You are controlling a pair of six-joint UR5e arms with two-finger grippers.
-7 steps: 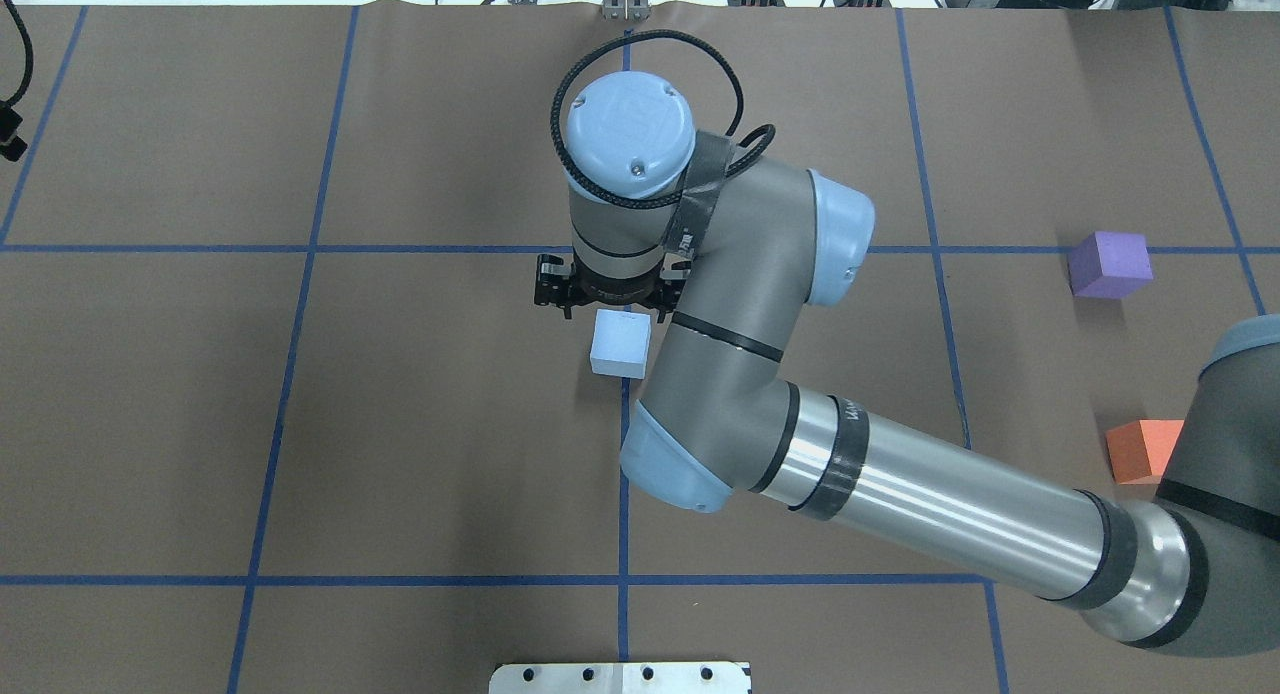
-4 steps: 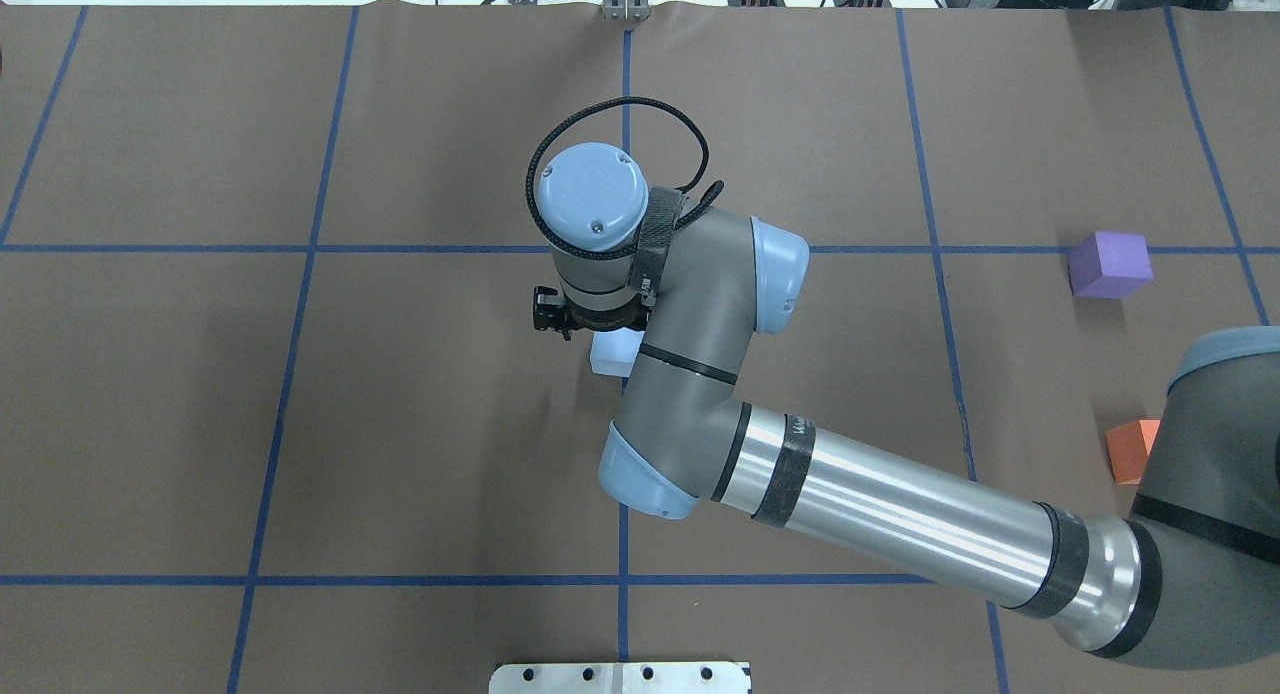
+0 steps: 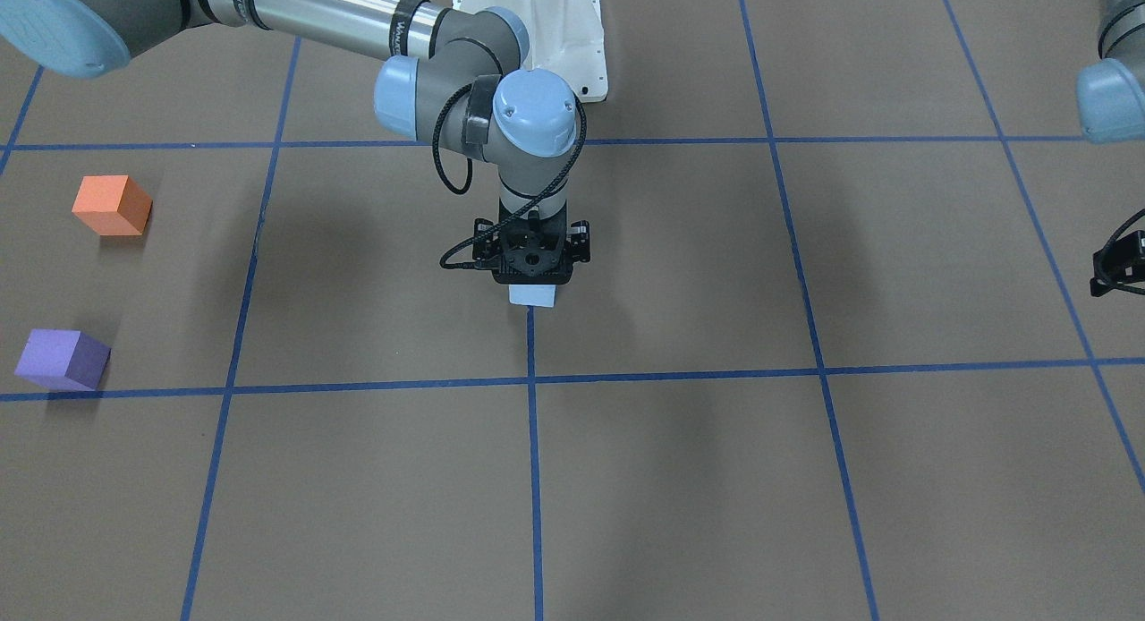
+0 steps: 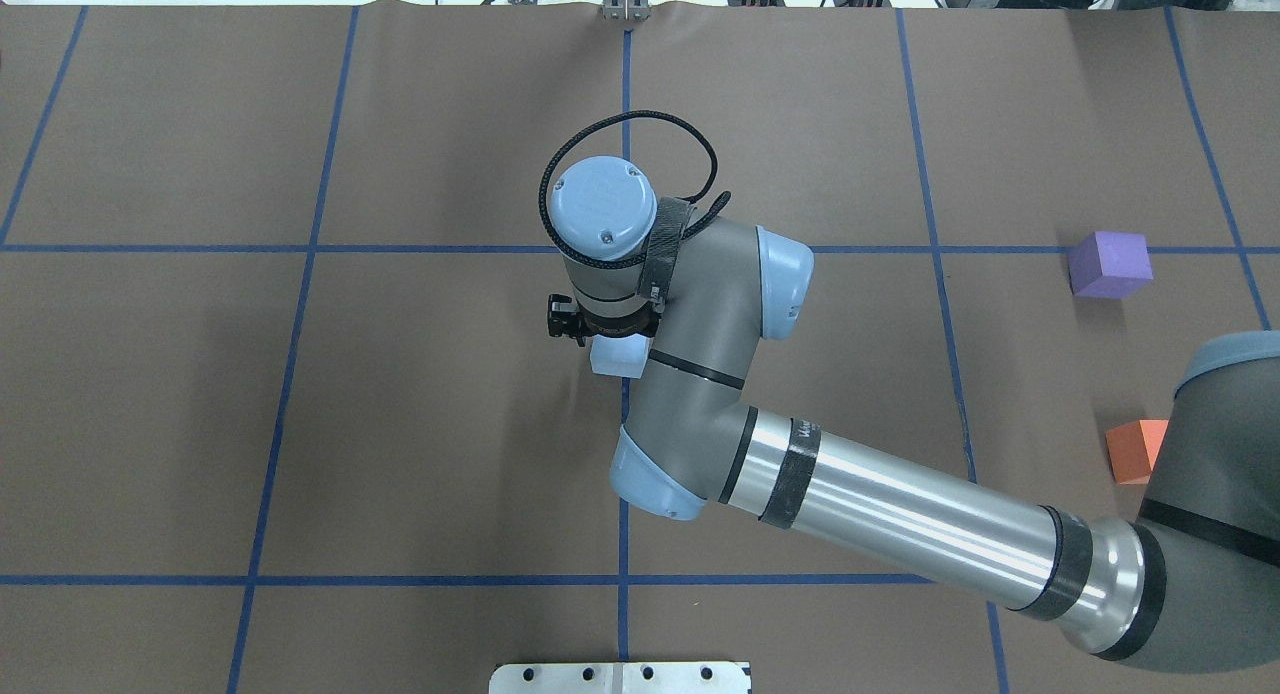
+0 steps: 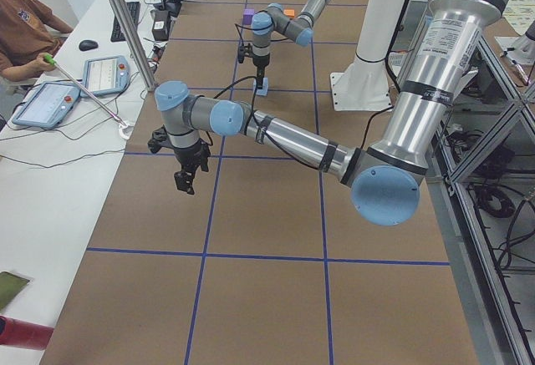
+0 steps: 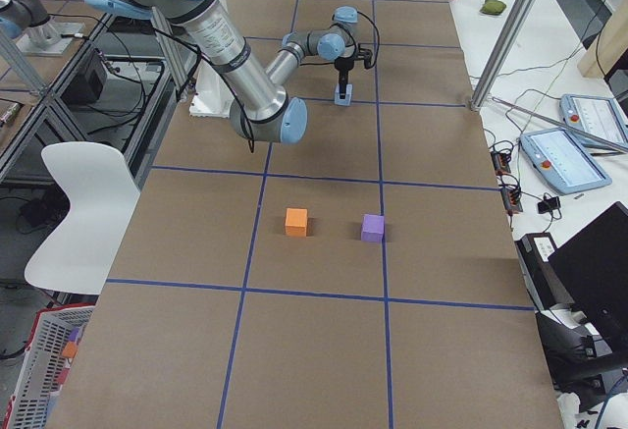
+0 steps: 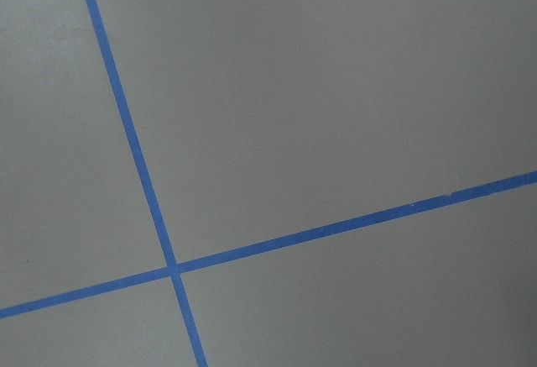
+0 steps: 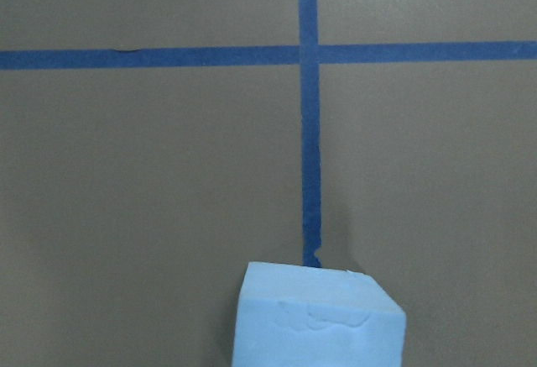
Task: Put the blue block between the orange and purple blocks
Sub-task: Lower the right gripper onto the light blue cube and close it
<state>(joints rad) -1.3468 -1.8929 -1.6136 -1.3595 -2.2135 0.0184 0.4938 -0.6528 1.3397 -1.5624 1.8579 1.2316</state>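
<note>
Right gripper (image 3: 532, 283) pointing straight down onto blue block (image 3: 532, 297), wrist vertical, grip cannot be told

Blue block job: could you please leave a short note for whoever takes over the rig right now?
Right hand: low over the blue block at the table's middle; open.
Left hand: off to its own side, away from the blocks; open.
Orange block and purple block: apart, with a free gap between them.
Done: approach. Left: grasp, carry, and set the blue block in that gap.
</note>
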